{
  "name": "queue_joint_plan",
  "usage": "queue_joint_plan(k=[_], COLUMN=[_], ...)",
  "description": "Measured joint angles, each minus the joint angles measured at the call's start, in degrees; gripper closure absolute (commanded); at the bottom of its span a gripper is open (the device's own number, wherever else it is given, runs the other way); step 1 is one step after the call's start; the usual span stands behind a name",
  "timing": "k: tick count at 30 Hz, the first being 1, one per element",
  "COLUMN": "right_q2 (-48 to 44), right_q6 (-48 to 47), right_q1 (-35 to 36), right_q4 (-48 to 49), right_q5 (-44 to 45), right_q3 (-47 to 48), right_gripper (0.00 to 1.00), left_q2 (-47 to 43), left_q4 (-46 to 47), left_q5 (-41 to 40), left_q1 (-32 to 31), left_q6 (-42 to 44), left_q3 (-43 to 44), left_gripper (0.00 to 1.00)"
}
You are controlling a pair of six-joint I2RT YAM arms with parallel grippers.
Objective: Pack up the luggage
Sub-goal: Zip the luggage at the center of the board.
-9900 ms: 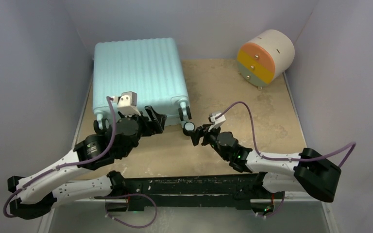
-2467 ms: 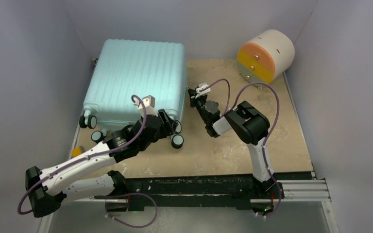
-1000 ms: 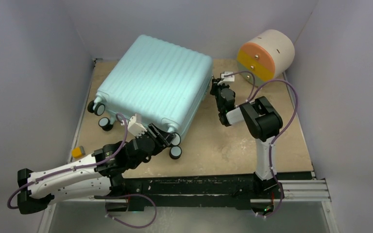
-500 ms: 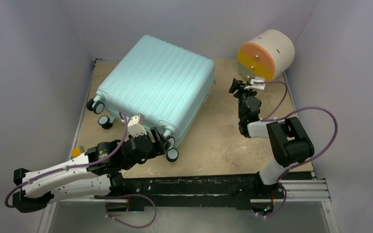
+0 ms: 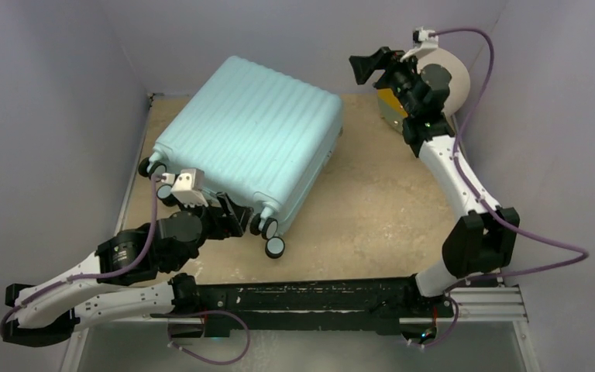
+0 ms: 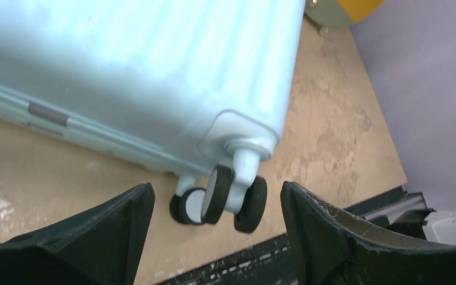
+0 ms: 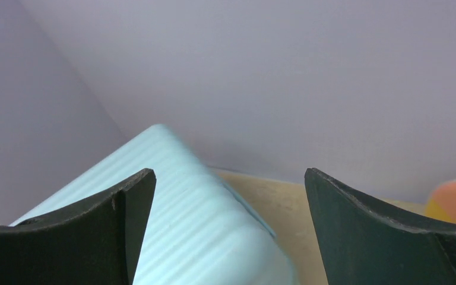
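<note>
Swinging up and away, the right arm has left the suitcase's far side, where it was a second ago, and now stands tall beside the round drawer unit (image 5: 459, 81), while the left arm has drawn back a little from the wheeled end. Across the last ten seconds the luggage (image 5: 248, 132) has been turned from square against the back wall to a diagonal lie. It rests flat on its shell in the left and middle of the bench (image 5: 372, 201), closed, ribbed side up, wheels toward the near left. My reading is that the turning is done and the case is placed for opening; nothing has gone into it and the lid is not yet raised, so packing proper has hardly begun.

The left fingers (image 6: 119, 231) are spread wide and hold nothing. They hover low by the near corner, with a castor pair (image 6: 217, 193) framed between them in the wrist view but not touched.

The right fingers (image 7: 95, 225) are also spread wide and empty, held high above the bench, pointing about level over the far corner of the case toward the back wall
</note>
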Motion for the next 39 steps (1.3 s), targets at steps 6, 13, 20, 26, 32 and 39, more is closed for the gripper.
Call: queue_joint_plan(k=[6,13,20,26,32,39], right_q2=[15.5,29.8,34.0,34.4,33.8,27.2], right_q6=[5.5,7.1,8.8,6.2,2.4,0.0], right_q1=[-0.7,-0.7,-0.7,-0.3,0.4,-0.4], right_q4=[-10.4,-20.5,-22.5,-26.2,-30.9,-22.0], right_q5=[-13.8,-18.7,-24.5,-29.2,-30.3,-27.8], right_q3=[15.0,23.6,29.6,31.1,30.1,20.0], right_gripper=[0.01,0.01,0.02,0.05,0.24,0.54], left_q2=[4.3,9.4,6.7,5.8,6.4,8.0], left_q4=[13.9,21.5,22.3,21.5,22.6,25.7], left_q5=[-4.8,1.1,8.0,8.7,12.2,23.5], left_q1=[0.4,11.2,20.8,21.4,25.5,35.6], left_q6=[10.9,15.5,13.7,9.1,5.6,3.1], left_q3=[-3.3,-6.4,-8.4,-10.8,-11.3,-12.2], left_gripper=[0.17,0.17,0.17,0.17,0.17,0.19])
